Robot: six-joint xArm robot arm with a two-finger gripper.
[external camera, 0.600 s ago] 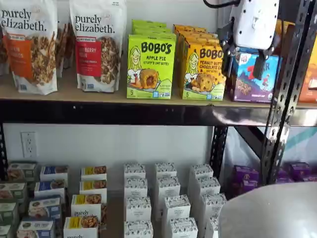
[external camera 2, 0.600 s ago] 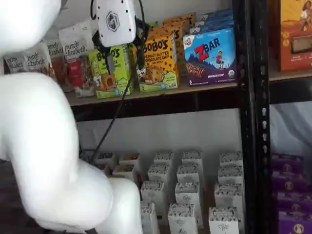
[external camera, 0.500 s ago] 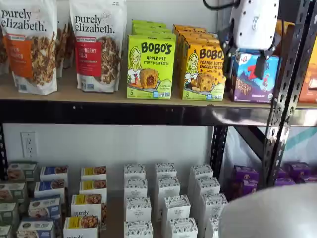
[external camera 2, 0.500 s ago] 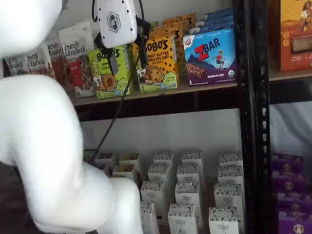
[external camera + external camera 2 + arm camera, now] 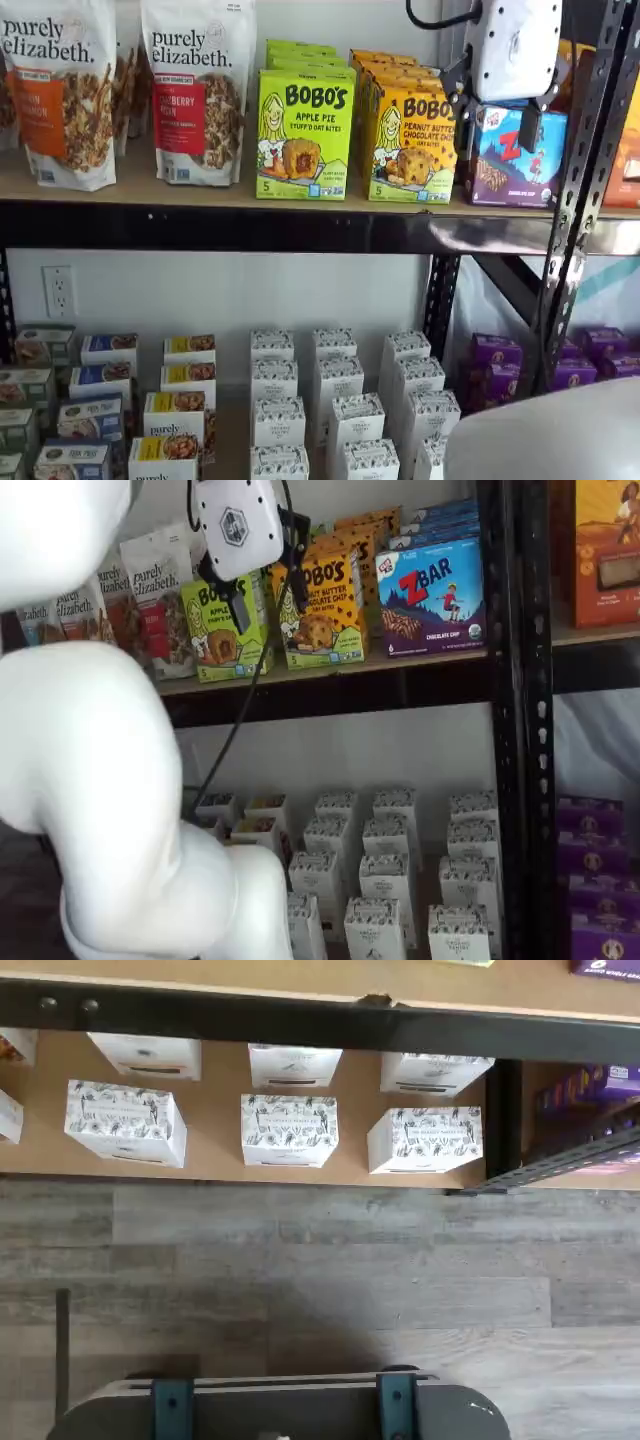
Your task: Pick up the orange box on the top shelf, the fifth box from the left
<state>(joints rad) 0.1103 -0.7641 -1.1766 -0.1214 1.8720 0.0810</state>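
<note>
The orange box (image 5: 408,145) (image 5: 322,608) stands upright at the front of a row of like cartons on the top shelf (image 5: 150,190) (image 5: 420,662). My gripper (image 5: 497,112) (image 5: 268,600) hangs in front of that shelf at box height. Its white body is up high and its two black fingers point down with a plain gap between them, open and empty. In one shelf view it is apart from the orange box; in the other a finger overlaps it. The wrist view looks down past the shelf's black front rail (image 5: 300,1025); the orange box does not show there.
A lime-green Bobo's box (image 5: 305,135) stands left of the orange one and a blue ZBar box (image 5: 505,165) (image 5: 430,592) right of it. Granola bags (image 5: 195,90) fill the left. A black upright (image 5: 578,180) rises at the right. Small white boxes (image 5: 335,400) (image 5: 290,1130) line the lower shelf.
The gripper has kept its height in front of the top shelf and drifted slightly toward the orange box. Its fingers stay apart.
</note>
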